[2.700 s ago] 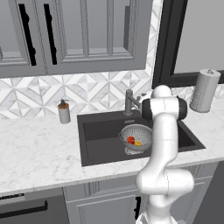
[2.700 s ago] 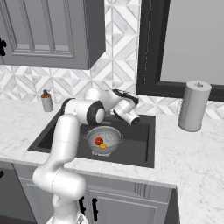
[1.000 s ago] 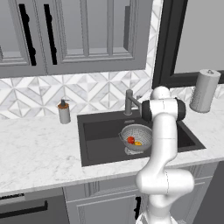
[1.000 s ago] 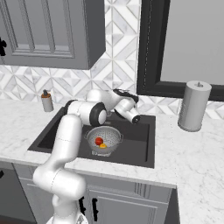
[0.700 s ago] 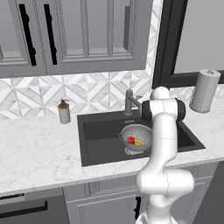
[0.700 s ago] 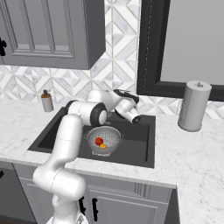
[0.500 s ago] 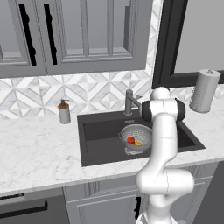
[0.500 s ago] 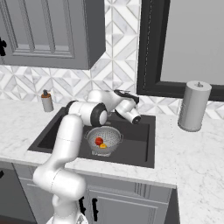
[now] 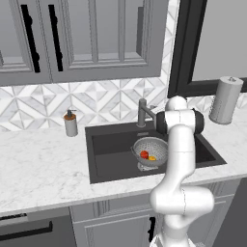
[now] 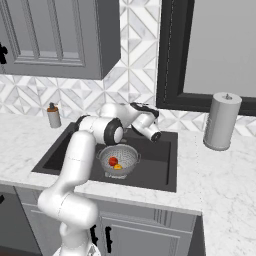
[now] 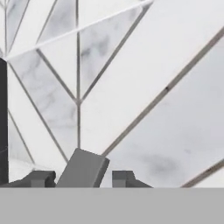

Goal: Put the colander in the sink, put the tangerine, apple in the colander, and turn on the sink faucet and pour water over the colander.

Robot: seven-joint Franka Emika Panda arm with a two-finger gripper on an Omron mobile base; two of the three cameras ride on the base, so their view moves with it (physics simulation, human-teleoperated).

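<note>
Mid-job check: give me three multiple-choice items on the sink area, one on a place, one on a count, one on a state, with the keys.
1. Where is the colander?
A. on the counter
B. in the sink
C. by the paper towel roll

2. How many fruits lie in it?
A. none
B. one
C. two

3. Where is the gripper?
A. at the faucet lever
B. inside the colander
C. on the soap dispenser

Key:
1 B, it sits in the dark basin.
2 C, an apple and a tangerine show inside.
3 A, a grey bar stands between its fingertips in the hand view.
</note>
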